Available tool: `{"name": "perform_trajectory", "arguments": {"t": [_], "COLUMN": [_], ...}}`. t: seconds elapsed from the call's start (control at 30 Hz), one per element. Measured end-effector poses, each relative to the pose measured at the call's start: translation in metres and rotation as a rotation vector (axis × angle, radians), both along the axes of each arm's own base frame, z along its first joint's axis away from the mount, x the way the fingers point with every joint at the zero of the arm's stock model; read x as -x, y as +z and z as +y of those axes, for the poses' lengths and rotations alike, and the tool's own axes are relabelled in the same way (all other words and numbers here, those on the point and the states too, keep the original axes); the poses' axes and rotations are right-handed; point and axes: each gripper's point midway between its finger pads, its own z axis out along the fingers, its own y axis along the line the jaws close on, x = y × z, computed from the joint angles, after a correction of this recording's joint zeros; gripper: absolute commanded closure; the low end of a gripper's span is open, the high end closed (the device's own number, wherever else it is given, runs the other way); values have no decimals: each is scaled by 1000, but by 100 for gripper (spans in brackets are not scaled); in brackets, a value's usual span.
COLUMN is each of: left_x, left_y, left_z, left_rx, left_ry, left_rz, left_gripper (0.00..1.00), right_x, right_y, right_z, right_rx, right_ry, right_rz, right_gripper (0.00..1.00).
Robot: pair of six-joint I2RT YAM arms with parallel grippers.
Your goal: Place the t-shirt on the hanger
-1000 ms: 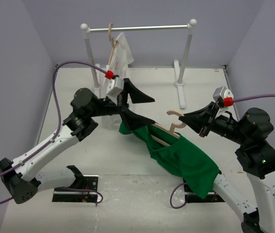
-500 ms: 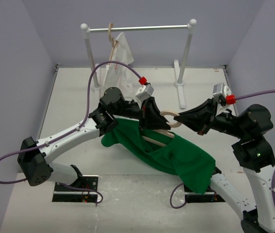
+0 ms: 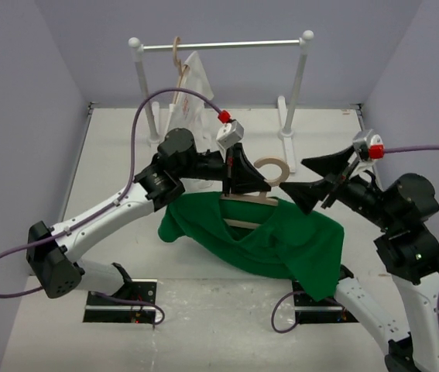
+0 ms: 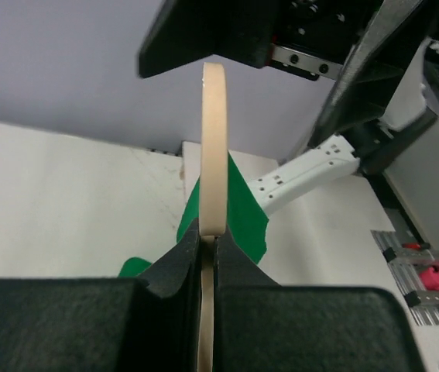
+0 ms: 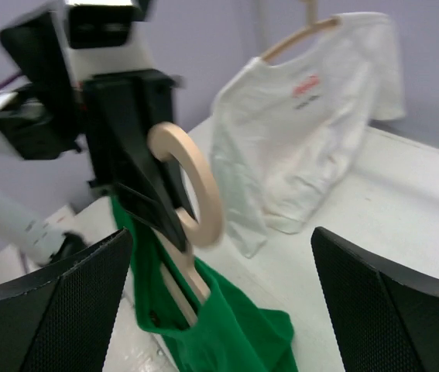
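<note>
Above the middle of the table (image 3: 118, 147), my left pincer (image 3: 246, 184) is clenched on the hanger (image 3: 259, 198), gripping the flat wood at the base of its hook (image 3: 272, 169). From the left wrist, the two dark fingers (image 4: 174, 260) press against either face of the tan wood (image 4: 213, 147), which rises edge-on between them. The hanger is held off the table, with its hook pointing up and away from my bases.

The green t-shirt (image 3: 289, 244) is draped over the hanger. Two wooden bars show through the neck opening, and the cloth hangs down on both sides, bunched at the left and spreading wide to the right. Whether its lower edge touches the table I cannot tell.

My right pincer (image 3: 300, 178) is released, its fingers spread wide and holding nothing. It sits just beside the hook on the right without touching it. From the right wrist, the round hook (image 5: 196, 190) appears ahead between my two open fingers (image 5: 56, 302), with the left pincer clamped beneath it.

At the far end of the table stands a rack (image 3: 219, 45), where a white t-shirt (image 3: 192, 93) hangs on a second hanger (image 3: 177, 56).
</note>
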Motion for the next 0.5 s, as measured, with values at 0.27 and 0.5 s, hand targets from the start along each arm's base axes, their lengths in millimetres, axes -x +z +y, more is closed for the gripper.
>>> {"name": "perform_trajectory", "arguments": {"t": [0.27,0.5], "left_x": [-28,9], "left_y": [89,170], "left_z": [65,102], "left_rx": [39,155], "left_ry": [285,310], "left_rz": [-111,-224], "left_gripper": [100,100], "right_x": [21,-12], "right_y": [-29,-91], "right_z": [-78,-80], "right_rx": [-55,75], "right_ry": [-423,-487], "right_rz": [3,151], "right_gripper": [9,25]}}
